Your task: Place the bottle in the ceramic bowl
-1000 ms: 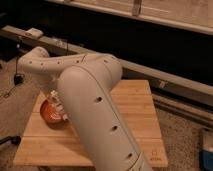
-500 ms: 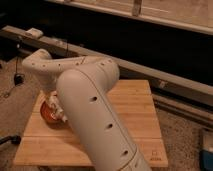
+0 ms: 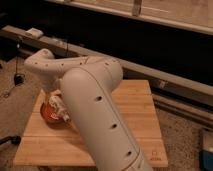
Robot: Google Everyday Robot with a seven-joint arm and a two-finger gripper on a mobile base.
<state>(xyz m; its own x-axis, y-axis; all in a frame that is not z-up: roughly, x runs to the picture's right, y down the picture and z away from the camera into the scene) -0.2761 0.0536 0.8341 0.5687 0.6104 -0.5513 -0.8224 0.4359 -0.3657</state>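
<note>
The ceramic bowl [image 3: 47,114] is orange-red and sits on the left part of the wooden table [image 3: 137,107]. My arm's wide white link crosses the middle of the view and hides much of the table. The gripper [image 3: 59,107] hangs at the end of the arm, right over the bowl's right side, low and close to it. A whitish piece [image 3: 64,116] shows at the gripper over the bowl's rim. I cannot tell whether it is the bottle or part of the gripper. No other bottle shows on the table.
A long grey rail [image 3: 165,75] runs behind the table under a dark wall. Cables lie on the speckled floor at the left [image 3: 15,82]. A blue and white object [image 3: 206,150] stands on the floor at the lower right.
The arm's big link has shifted slightly. The gripper stays over the bowl in about the same place.
</note>
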